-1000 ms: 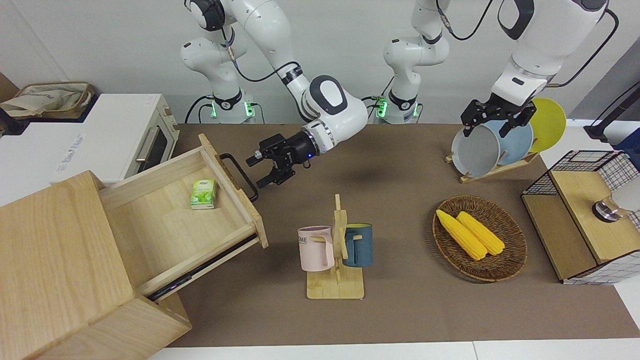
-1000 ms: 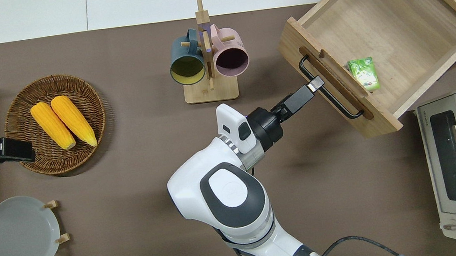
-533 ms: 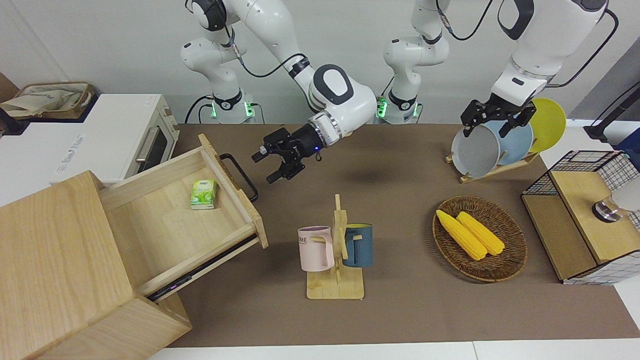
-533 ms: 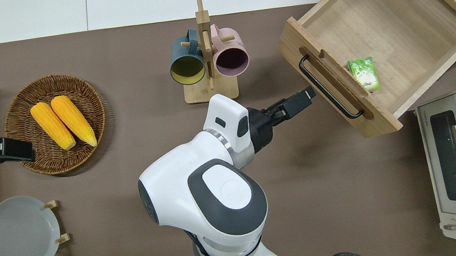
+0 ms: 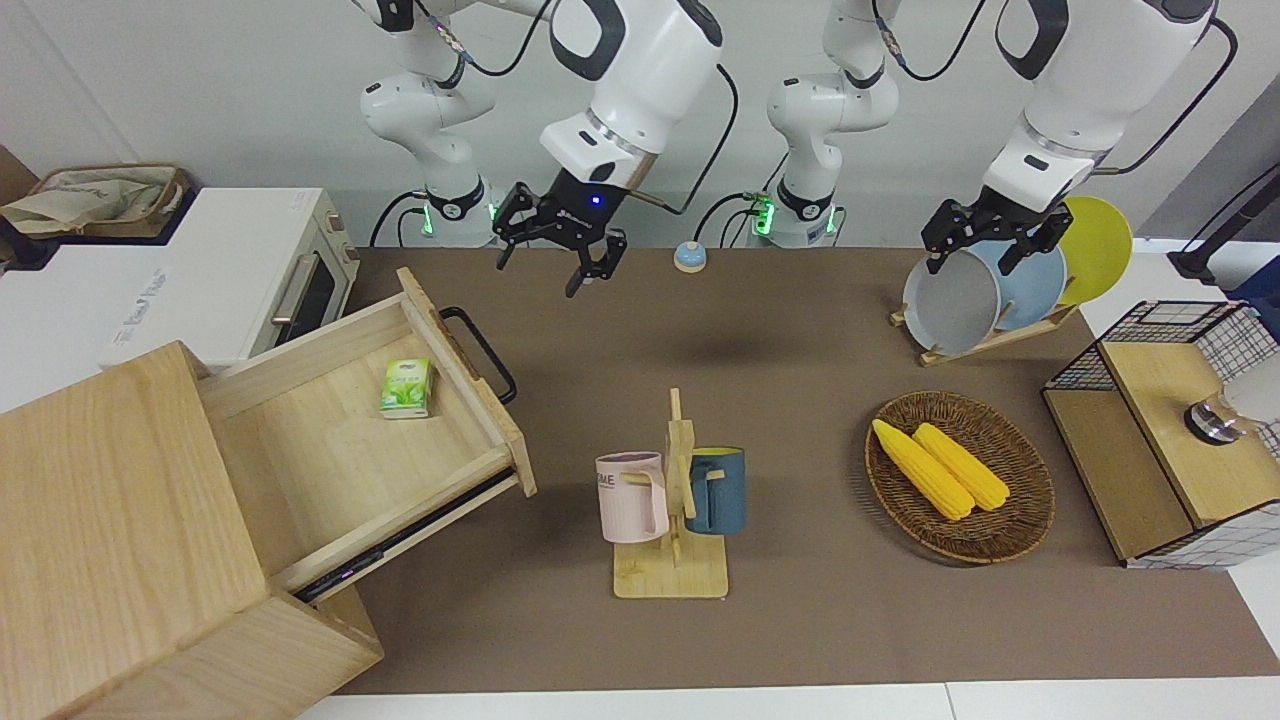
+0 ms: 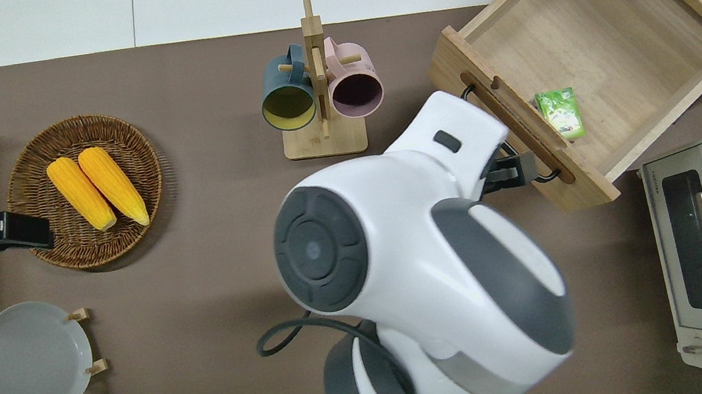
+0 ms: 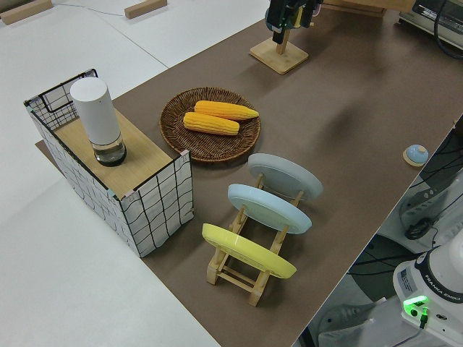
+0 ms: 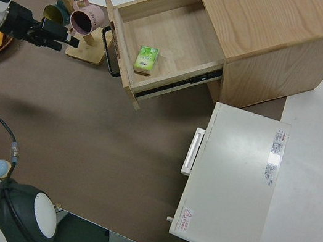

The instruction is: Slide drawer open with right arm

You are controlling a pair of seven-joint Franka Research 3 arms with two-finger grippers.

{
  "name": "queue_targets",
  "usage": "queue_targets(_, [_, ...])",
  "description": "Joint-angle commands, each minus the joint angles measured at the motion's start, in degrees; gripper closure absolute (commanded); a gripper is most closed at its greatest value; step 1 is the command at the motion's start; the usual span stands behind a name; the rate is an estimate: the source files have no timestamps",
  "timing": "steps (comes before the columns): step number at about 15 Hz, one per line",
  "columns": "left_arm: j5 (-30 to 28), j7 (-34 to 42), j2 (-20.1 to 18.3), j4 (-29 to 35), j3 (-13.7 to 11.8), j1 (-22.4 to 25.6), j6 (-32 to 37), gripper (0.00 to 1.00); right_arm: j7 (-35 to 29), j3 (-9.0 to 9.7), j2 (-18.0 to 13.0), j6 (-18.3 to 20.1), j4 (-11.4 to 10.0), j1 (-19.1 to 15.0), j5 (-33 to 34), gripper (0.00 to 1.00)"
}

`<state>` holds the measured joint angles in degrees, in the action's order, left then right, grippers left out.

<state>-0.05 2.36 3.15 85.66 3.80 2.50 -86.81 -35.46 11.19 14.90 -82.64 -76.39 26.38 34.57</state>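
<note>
Right hand [image 5: 553, 247], fingers spread, hangs clear of the open drawer [image 5: 340, 440].

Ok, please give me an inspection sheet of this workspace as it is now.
surface: brown table mat, flat.
job's things: wide light-wood drawer stands open; its black loop handle is free; small green packet inside.
clutter: wooden mug rack with pink mug and blue mug; wicker basket with two yellow corn cobs; plate rack; wire-mesh box; white toaster oven.
grippers: right gripper open, empty, raised clear of the handle; left arm parked.
cables: black cable loops by the right arm.
surroundings: white wall; small blue-and-white round object at the table's back edge; basket with cloth at the far left.
</note>
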Motion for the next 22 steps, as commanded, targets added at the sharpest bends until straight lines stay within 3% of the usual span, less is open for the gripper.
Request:
queue_targets(1, [1.02, -0.60, -0.25, -0.58, -0.02, -0.39, 1.03, 0.01, 2.57, 0.24, -4.87, -1.65, -1.47, -4.92, -9.32, 0.011])
queue_targets(4, [1.02, -0.60, -0.25, -0.49, -0.02, -0.39, 1.03, 0.01, 9.42, 0.06, -10.05, -1.82, -3.66, -11.49, -17.39, 0.011])
queue_targets(5, [1.02, -0.60, -0.25, -0.58, -0.02, -0.39, 1.03, 0.01, 11.88, -0.89, -11.63, -2.35, -4.63, -13.70, -20.65, 0.011])
queue_targets(8, [1.02, -0.60, -0.25, -0.58, -0.02, -0.39, 1.03, 0.01, 21.62, -7.83, -14.37, -2.53, -6.66, -16.26, -28.91, 0.011])
queue_targets(11, [1.02, -0.60, -0.25, -0.49, -0.02, -0.39, 1.03, 0.01, 28.67, -8.72, -14.46, -2.53, -7.10, -20.48, -31.39, 0.011])
queue_targets(16, [1.02, -0.60, -0.25, -0.58, -0.02, -0.39, 1.03, 0.01, 34.05, -13.55, -14.38, -2.53, -7.10, -20.84, -35.52, 0.011])
queue_targets(22, [1.02, -0.60, -0.25, -0.58, -0.02, -0.39, 1.03, 0.01, 39.94, -13.73, -12.80, -3.76, -7.37, -23.47, -37.20, 0.011])
